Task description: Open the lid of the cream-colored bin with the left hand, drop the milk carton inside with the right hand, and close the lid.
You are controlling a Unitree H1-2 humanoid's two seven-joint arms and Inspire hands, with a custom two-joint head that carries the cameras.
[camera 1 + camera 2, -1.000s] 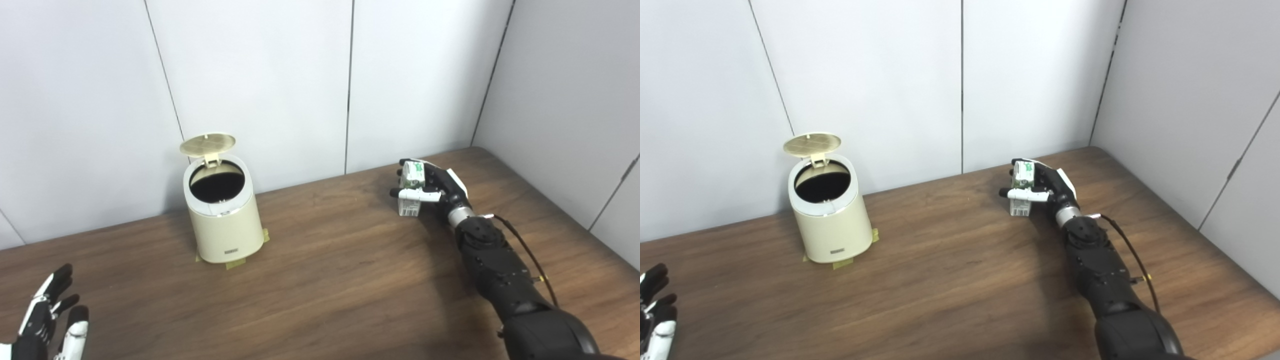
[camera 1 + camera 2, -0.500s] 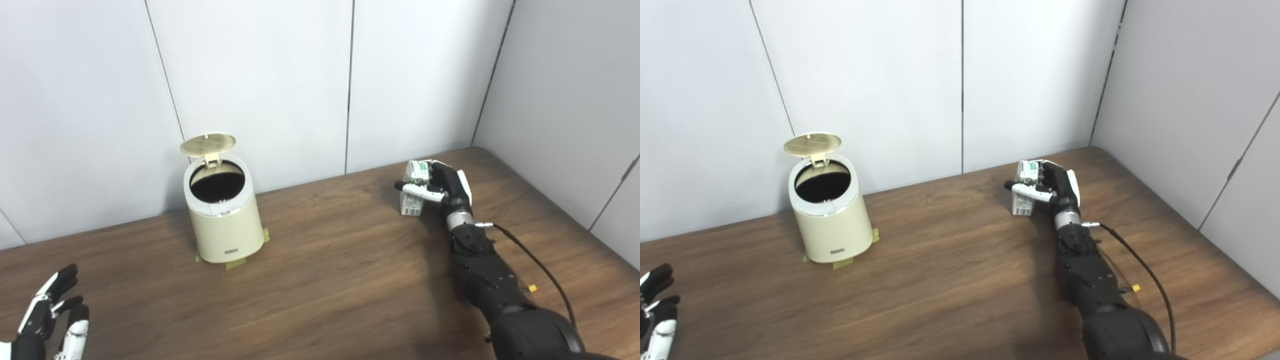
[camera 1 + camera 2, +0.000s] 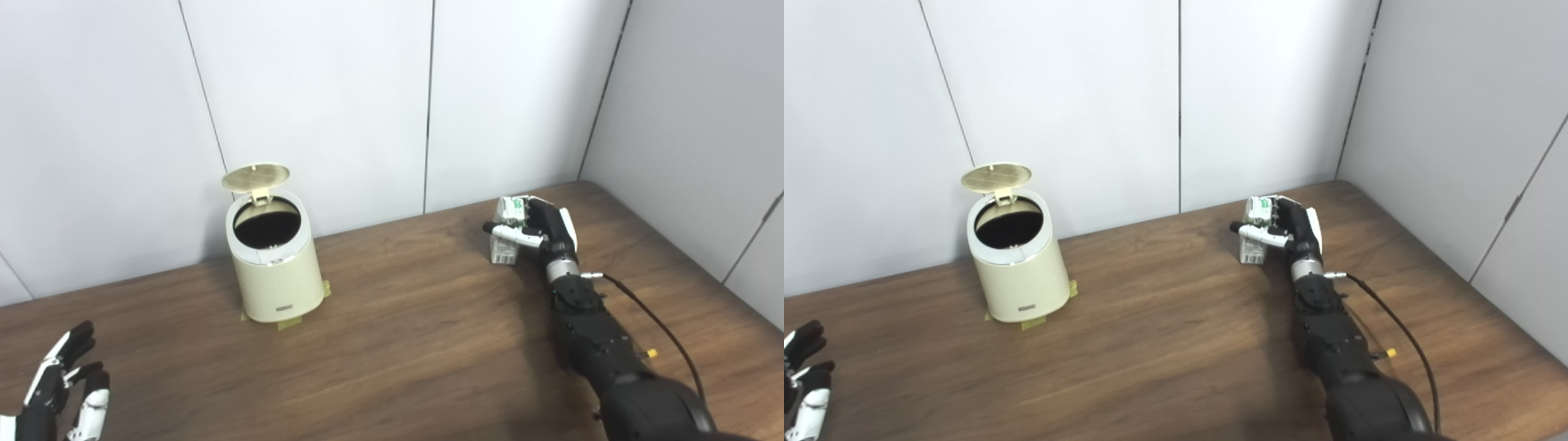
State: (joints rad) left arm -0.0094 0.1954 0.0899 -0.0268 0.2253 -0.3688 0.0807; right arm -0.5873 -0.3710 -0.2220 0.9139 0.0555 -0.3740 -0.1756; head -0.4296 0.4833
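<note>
With the lid (image 3: 255, 177) already flipped up and standing behind the dark mouth of the cream-colored bin (image 3: 274, 266), looks like step one is ticked off. Bin parked near the back wall on the table (image 3: 404, 343), bits of yellow tape (image 3: 288, 323) peeking out under its base. Milk carton (image 3: 507, 237) upright over on the far right side, well apart from the bin, base seemingly touching the wood though hard to be sure. Right hand (image 3: 539, 228) wrapped around it, thumb across the front, fingers behind, so grip looks made but no lift yet. Left hand (image 3: 61, 398) down at the bottom left corner, fingers spread, holding nothing, nowhere near the bin. Still to go, judging by this: lifting the carton, carrying it across, dropping it in, then closing the lid. Roughly a third done.
</note>
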